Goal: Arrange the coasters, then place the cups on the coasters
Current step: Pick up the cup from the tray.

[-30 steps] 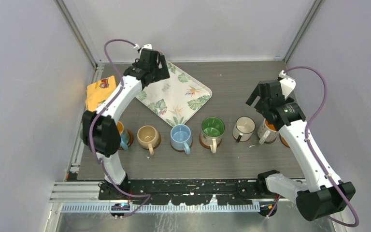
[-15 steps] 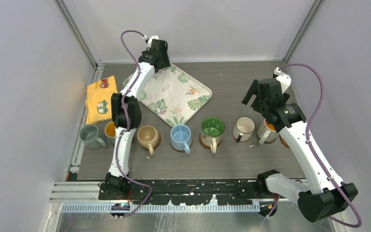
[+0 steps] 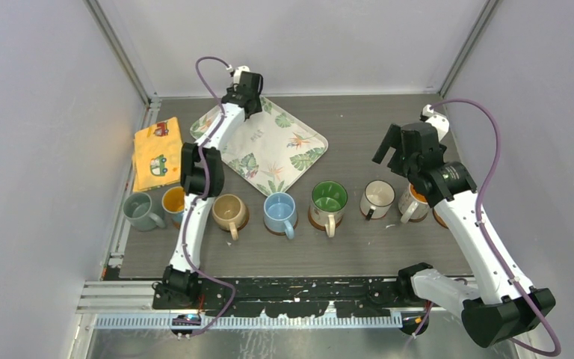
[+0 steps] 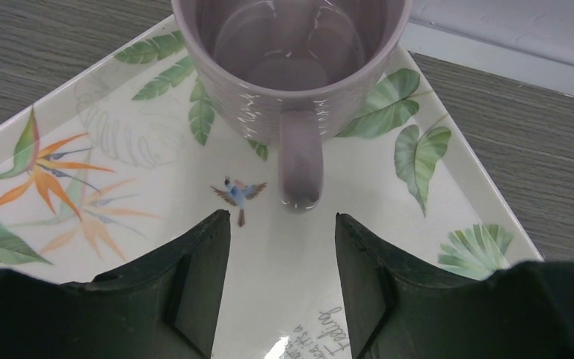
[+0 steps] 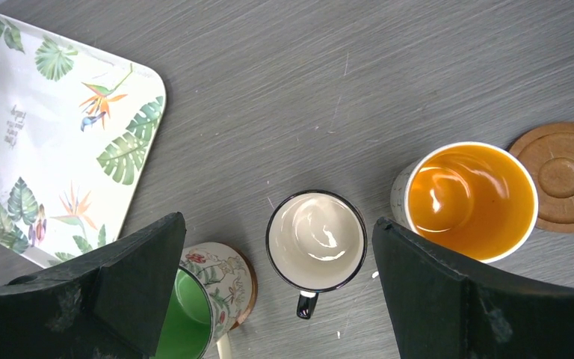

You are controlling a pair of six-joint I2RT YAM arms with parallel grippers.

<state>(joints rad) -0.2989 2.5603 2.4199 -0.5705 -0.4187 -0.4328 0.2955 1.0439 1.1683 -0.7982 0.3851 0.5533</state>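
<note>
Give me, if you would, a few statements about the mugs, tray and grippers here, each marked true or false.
1. The mauve mug stands on the leaf-patterned tray. True.
2. The left gripper is clamped on the mug's handle. False: it is open, short of the handle.
3. The wooden coaster beside the orange-inside mug is bare. True.
4. The right gripper holds the cream mug. False: it hovers open above it, holding nothing.

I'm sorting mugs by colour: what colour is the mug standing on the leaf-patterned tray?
The mug is pale mauve; clearest in the left wrist view.
</note>
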